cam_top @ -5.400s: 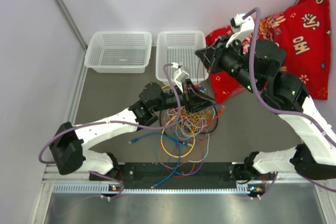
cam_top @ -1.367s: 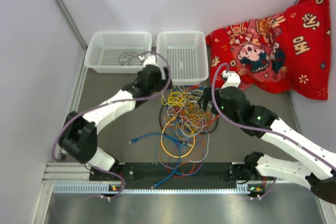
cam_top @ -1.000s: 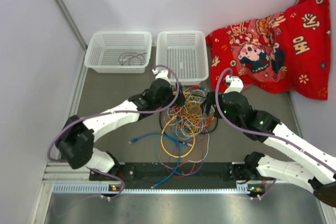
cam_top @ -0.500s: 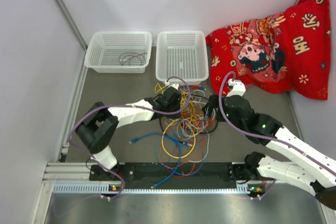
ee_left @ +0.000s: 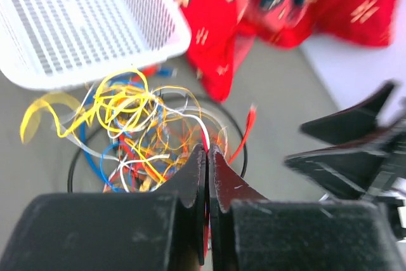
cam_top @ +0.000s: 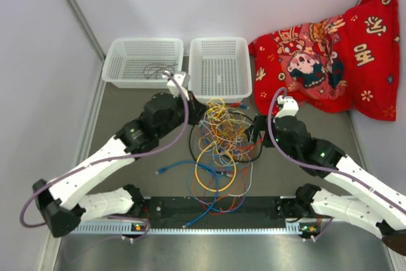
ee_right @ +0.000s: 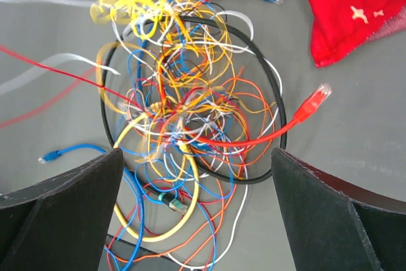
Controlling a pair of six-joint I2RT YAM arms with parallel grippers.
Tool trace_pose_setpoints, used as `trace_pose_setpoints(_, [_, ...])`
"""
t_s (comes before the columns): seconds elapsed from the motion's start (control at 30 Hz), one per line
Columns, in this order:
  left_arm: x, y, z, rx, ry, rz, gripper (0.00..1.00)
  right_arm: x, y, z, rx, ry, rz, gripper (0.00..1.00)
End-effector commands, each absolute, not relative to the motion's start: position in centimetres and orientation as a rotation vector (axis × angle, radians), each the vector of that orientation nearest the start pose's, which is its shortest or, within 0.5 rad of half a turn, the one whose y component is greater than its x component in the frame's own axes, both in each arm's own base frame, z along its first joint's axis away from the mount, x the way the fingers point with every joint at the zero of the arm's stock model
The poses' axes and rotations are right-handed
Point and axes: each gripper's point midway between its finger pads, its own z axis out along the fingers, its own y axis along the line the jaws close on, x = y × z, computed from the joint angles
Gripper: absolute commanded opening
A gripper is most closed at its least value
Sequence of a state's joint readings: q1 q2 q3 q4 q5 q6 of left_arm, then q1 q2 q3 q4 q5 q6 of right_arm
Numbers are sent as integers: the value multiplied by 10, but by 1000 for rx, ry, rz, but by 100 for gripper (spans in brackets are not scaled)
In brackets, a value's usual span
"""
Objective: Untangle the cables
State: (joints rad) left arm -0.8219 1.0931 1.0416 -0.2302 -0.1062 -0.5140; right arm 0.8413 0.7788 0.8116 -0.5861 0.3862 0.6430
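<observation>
Lying beneath right gripper (ee_right: 195,152): cables (ee_right: 190,93).

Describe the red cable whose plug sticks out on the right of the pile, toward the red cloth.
The red cable is thin and glossy, ending in a translucent red plug. It lies on the grey table, with the plug pointing up and right toward the red cloth but not touching it. From the plug it curves down and left, crosses the thick black loop, then disappears among the yellow, orange and white wires. Its other end cannot be traced. Nothing grips the plug end.
</observation>
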Motion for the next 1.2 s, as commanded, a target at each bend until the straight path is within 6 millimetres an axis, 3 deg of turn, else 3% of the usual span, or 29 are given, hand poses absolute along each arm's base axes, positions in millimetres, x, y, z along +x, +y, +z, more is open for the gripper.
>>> trace_pose_setpoints(0.0, [244,-254,320,229,1854,-783,0,219,184,253,-20,1993,584,98])
trace_pose_setpoints(0.07, [237,-244,332,219,1826,-784,0,224,192,259,-50,1980,588,98])
trace_pose_setpoints(0.1, [235,-240,335,217,1820,-780,0,227,198,275,-56,1945,619,98])
trace_pose_setpoints(0.17, [231,-232,353,217,1769,-779,0,233,209,284,-103,1928,631,95])
trace_pose_setpoints(0.2, [230,-230,360,221,1753,-777,0,234,217,303,-117,1884,681,94])
trace_pose_setpoints(0.27, [227,-226,379,237,1712,-775,0,238,227,314,-153,1858,706,90])
trace_pose_setpoints(0.33, [223,-222,397,253,1679,-778,0,237,241,340,-196,1788,785,86])
trace_pose_setpoints(0.43, [224,-221,403,266,1669,-760,0,234,263,360,-278,1731,877,77])
trace_pose_setpoints(0.57, [220,-227,400,287,1676,-794,0,244,276,354,-315,1756,847,70])
trace_pose_setpoints(0.73, [221,-222,399,271,1684,-776,0,267,286,319,-319,1863,734,66])
trace_pose_setpoints(0.87, [228,-217,372,249,1779,-694,0,290,277,281,-245,1946,610,69])
trace_pose_setpoints(1.1, [223,-227,269,200,2053,-679,0,321,279,242,-244,2064,467,69])
trace_pose_setpoints(1.17, [220,-226,252,151,2096,-690,0,328,281,224,-244,2110,435,67])
